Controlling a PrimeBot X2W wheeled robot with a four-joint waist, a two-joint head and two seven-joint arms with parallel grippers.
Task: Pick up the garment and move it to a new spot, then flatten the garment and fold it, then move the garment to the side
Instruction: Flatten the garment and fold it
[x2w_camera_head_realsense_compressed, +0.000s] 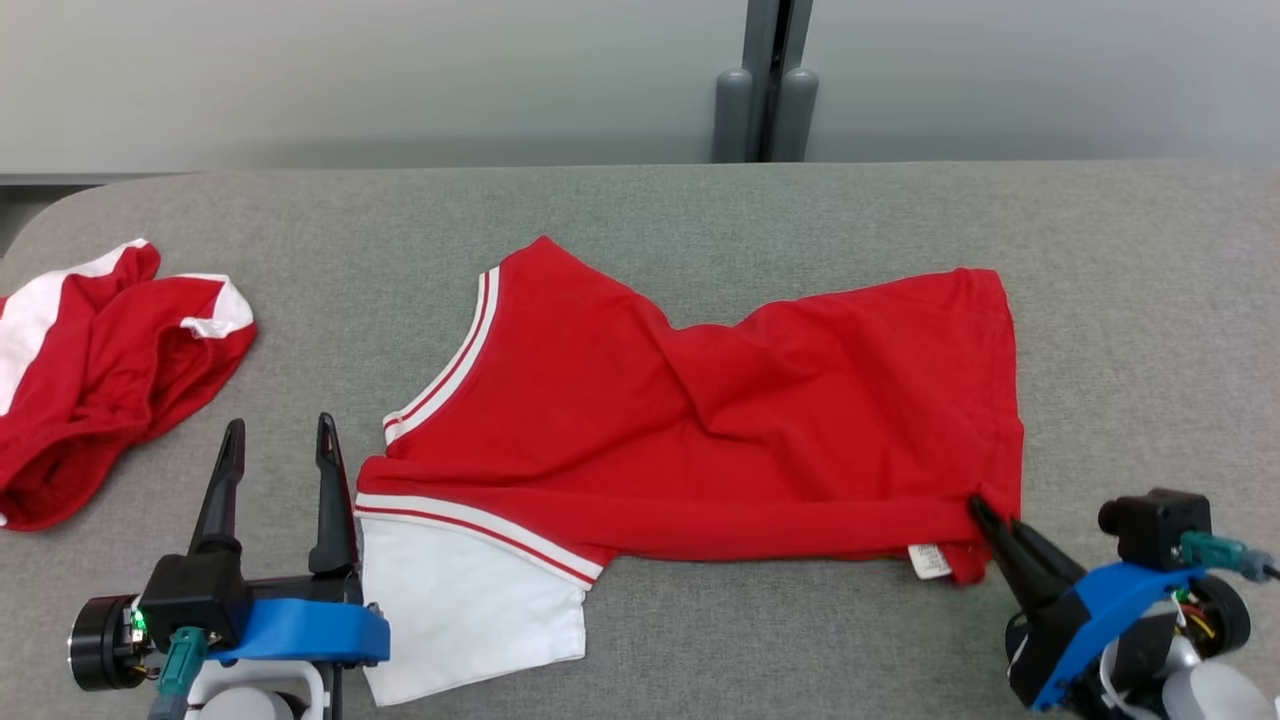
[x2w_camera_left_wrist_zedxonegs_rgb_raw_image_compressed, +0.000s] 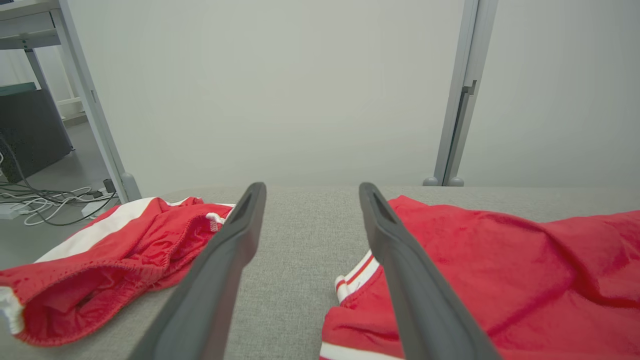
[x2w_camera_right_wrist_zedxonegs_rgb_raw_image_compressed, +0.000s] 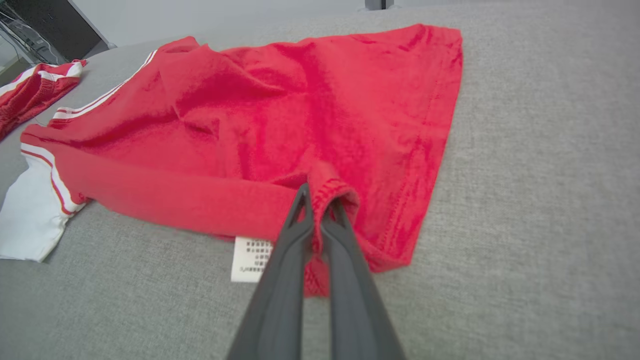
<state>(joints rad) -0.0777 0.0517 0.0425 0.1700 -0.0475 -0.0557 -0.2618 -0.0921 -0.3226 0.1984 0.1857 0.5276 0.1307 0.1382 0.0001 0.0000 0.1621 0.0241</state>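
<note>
The garment (x2w_camera_head_realsense_compressed: 700, 410) is a red shirt with white striped trim and a white sleeve, spread across the middle of the grey table (x2w_camera_head_realsense_compressed: 640, 210). My right gripper (x2w_camera_head_realsense_compressed: 985, 515) is shut on the garment's (x2w_camera_right_wrist_zedxonegs_rgb_raw_image_compressed: 310, 115) hem near its front right corner, with red cloth pinched between the fingertips (x2w_camera_right_wrist_zedxonegs_rgb_raw_image_compressed: 303, 200) beside a white care label (x2w_camera_right_wrist_zedxonegs_rgb_raw_image_compressed: 252, 258). At the front left, my left gripper (x2w_camera_head_realsense_compressed: 280, 440) stands open just left of the garment's collar end. Its fingers (x2w_camera_left_wrist_zedxonegs_rgb_raw_image_compressed: 400, 280) hold nothing; the right one is just left of the striped edge (x2w_camera_left_wrist_zedxonegs_rgb_raw_image_compressed: 357, 272).
A second red and white piece of clothing (x2w_camera_head_realsense_compressed: 90, 370) lies crumpled at the table's left edge, left of my left gripper. A pale wall with a grey post (x2w_camera_head_realsense_compressed: 765, 80) stands behind the table. Cables (x2w_camera_left_wrist_zedxonegs_rgb_raw_image_compressed: 50, 200) lie on the floor beyond the left end.
</note>
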